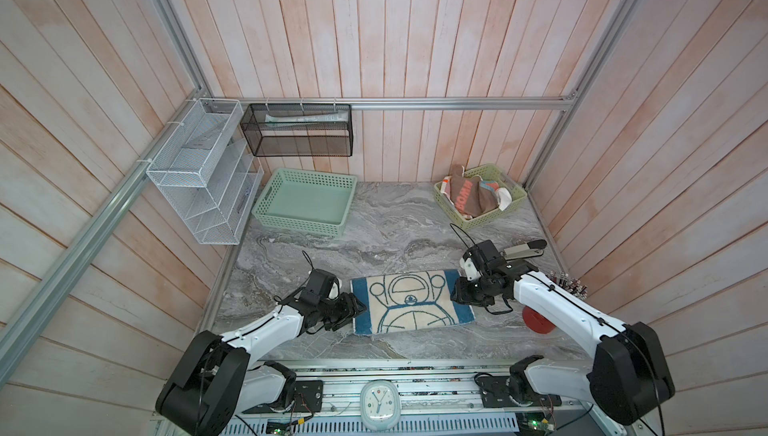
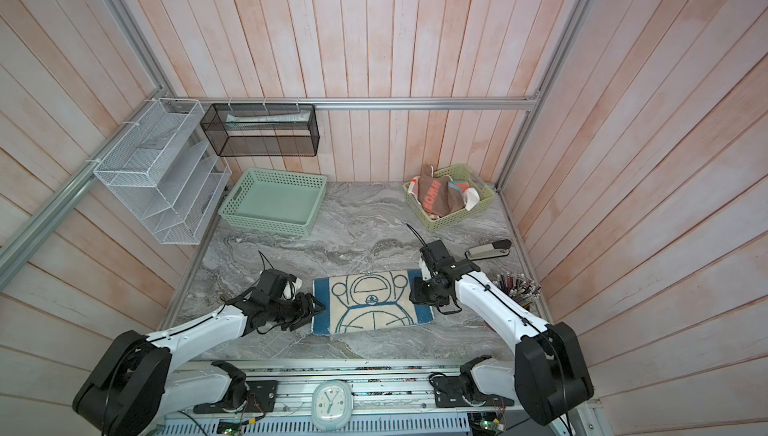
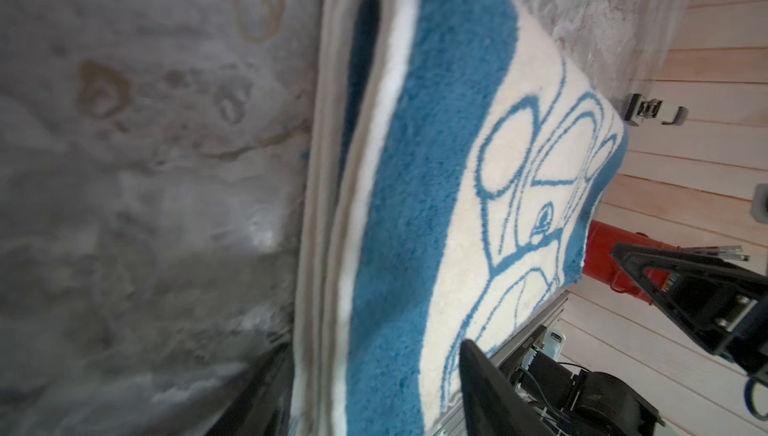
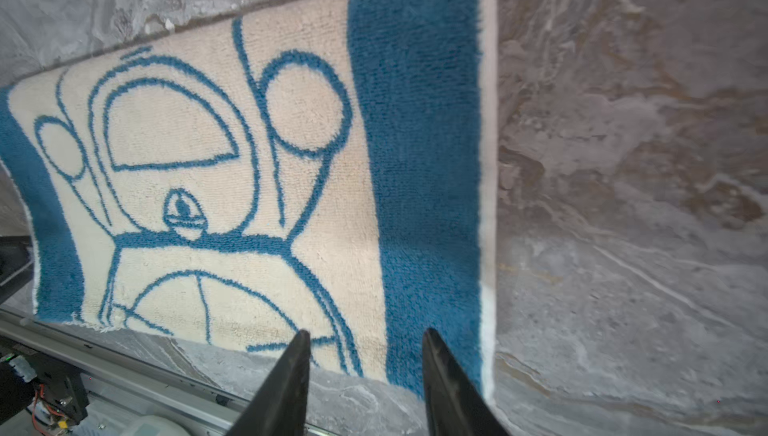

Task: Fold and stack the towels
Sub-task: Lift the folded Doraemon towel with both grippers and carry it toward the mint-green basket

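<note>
A cream towel with blue borders and a cartoon face [image 1: 411, 303] [image 2: 372, 305] lies folded flat on the marble table, near the front. My left gripper [image 1: 359, 307] [image 3: 376, 344] is open at its left edge, and the layered edge [image 3: 328, 247] runs between the spread fingers. My right gripper [image 1: 455, 295] [image 4: 366, 331] is open at the towel's right blue band [image 4: 424, 164], fingers apart, nothing held. More towels [image 1: 469, 199] are bunched in the yellow-green basket [image 1: 515, 197] at the back right: a brown one with coral letters, a striped one, a white one.
A mint green basket [image 1: 266, 201] stands at the back left. A stapler [image 1: 523, 250] and a red round holder of pens sit along the right side. Wire racks [image 1: 195, 172] hang on the left wall.
</note>
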You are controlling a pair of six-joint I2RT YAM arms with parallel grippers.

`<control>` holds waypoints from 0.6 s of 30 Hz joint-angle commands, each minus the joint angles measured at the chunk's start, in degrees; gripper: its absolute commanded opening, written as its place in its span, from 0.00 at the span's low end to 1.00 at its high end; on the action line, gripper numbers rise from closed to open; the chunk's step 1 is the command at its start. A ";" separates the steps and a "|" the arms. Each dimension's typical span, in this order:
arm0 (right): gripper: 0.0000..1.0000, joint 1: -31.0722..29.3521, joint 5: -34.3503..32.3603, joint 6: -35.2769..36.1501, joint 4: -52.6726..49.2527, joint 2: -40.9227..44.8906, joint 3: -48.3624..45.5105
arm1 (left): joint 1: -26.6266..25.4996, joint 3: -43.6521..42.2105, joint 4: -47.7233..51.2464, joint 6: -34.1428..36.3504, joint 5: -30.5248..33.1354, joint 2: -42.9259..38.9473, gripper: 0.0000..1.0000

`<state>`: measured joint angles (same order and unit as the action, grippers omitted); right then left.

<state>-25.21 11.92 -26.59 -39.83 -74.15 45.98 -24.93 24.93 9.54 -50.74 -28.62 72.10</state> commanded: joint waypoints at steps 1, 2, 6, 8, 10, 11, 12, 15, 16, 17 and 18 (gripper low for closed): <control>0.46 -1.69 0.41 -1.10 3.72 -2.37 1.40 | 0.04 1.07 -0.69 0.90 1.06 1.45 0.65; 0.46 -2.08 0.80 -1.19 4.76 -3.12 1.71 | 0.11 1.26 0.13 1.07 1.91 2.07 0.65; 0.46 -3.18 2.04 -0.60 7.16 -6.69 4.50 | -0.03 1.34 -1.97 0.67 0.41 5.93 0.63; 0.46 -3.18 2.14 0.03 8.28 -8.11 6.31 | -0.03 1.75 -3.73 1.00 -0.43 8.02 0.55; 0.46 -3.18 1.64 0.85 10.03 -9.41 8.50 | -0.03 3.51 -3.94 2.24 -0.30 9.67 0.41; 0.46 -3.18 1.00 1.17 11.00 -10.29 10.29 | -0.02 4.90 -3.39 3.49 0.16 10.36 0.29; 0.46 -3.07 0.34 1.27 12.07 -11.37 12.31 | 0.00 6.98 -2.53 5.06 0.86 10.90 0.18; 0.45 -2.83 0.21 1.83 16.22 -15.49 18.97 | 0.05 14.54 1.51 11.91 3.40 12.47 0.00; 0.45 -2.83 0.27 1.72 17.30 -17.09 21.04 | 0.09 17.37 3.16 14.37 4.36 13.09 0.00; 0.45 -2.83 0.96 1.71 18.56 -19.27 23.94 | 0.06 20.88 5.59 17.18 5.34 14.11 0.00; 0.45 -2.83 1.79 1.82 19.44 -21.59 26.95 | 0.25 24.27 7.97 20.00 6.56 15.28 0.00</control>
<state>-28.08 12.99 -25.67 -26.09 -91.81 67.51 -24.97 41.39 12.97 -40.53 -26.44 85.80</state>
